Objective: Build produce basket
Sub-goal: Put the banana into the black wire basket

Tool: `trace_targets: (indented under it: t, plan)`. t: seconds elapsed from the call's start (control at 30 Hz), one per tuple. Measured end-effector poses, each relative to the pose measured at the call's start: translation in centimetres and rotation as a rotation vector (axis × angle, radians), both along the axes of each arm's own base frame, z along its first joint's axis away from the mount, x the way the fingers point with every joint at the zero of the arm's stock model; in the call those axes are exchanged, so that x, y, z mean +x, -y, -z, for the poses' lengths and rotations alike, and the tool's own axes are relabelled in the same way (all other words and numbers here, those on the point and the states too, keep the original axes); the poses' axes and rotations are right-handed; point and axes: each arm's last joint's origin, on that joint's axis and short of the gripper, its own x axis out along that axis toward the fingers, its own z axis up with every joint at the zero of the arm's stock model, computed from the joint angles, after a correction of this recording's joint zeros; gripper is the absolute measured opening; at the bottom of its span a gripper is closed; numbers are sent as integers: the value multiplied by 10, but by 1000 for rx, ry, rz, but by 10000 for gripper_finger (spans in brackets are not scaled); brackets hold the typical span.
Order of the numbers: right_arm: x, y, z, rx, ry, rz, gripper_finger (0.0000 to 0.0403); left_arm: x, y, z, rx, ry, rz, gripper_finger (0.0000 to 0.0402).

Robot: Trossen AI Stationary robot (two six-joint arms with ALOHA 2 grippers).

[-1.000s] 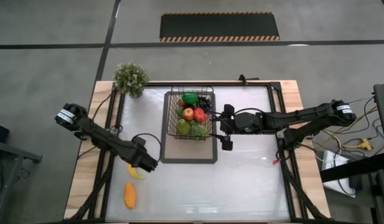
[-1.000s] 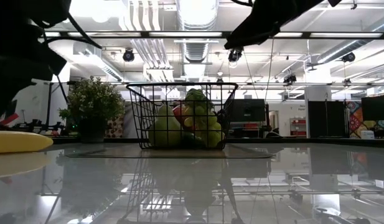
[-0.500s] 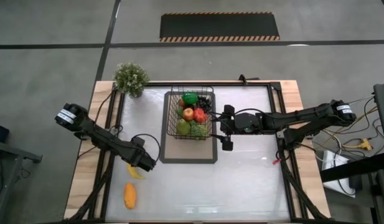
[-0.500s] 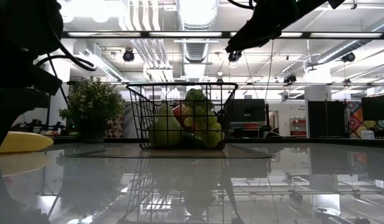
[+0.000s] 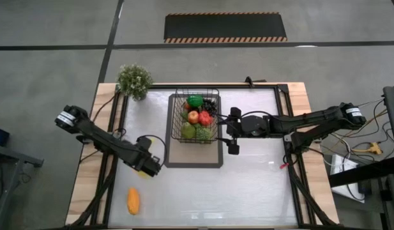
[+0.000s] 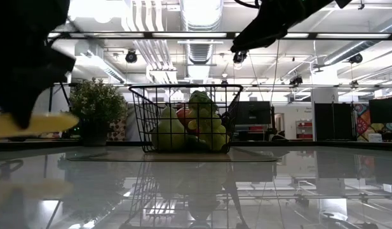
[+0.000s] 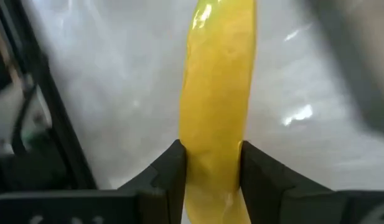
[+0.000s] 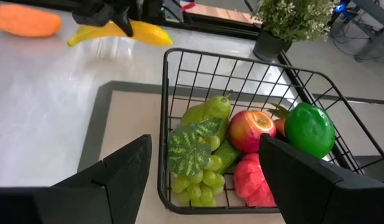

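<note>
Left wrist view: the left gripper (image 7: 210,168) pinches the banana (image 7: 220,93) mid-length at frame centre, a light, stiff, slick toy best clamped across its middle, the basket (image 5: 195,118) still well apart.

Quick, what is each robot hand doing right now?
Left gripper: shut on the banana, lifted off the table.
Right gripper: open, empty, beside the basket.
</note>
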Motion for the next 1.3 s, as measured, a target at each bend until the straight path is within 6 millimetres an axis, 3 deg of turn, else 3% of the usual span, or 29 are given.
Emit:
trace_targets:
  t: [0.33, 0.6, 0.87, 1.07, 1.3]
  plan:
    - [2, -20, -6, -57, 84, -133, 279, 22, 5, -95, 331, 456, 277, 105]
    - [19, -56, 4, -186, 256, -324, 279, 38, 12, -133, 582, 800, 407, 106]
    - [47, -74, 22, -394, 502, -368, 279, 50, 16, -148, 675, 962, 326, 106]
    - [61, -79, 31, -518, 669, -365, 279, 55, 18, -141, 644, 1075, 250, 106]
    - [78, -86, 33, -527, 704, -420, 278, 63, 19, -129, 611, 1202, 173, 106]
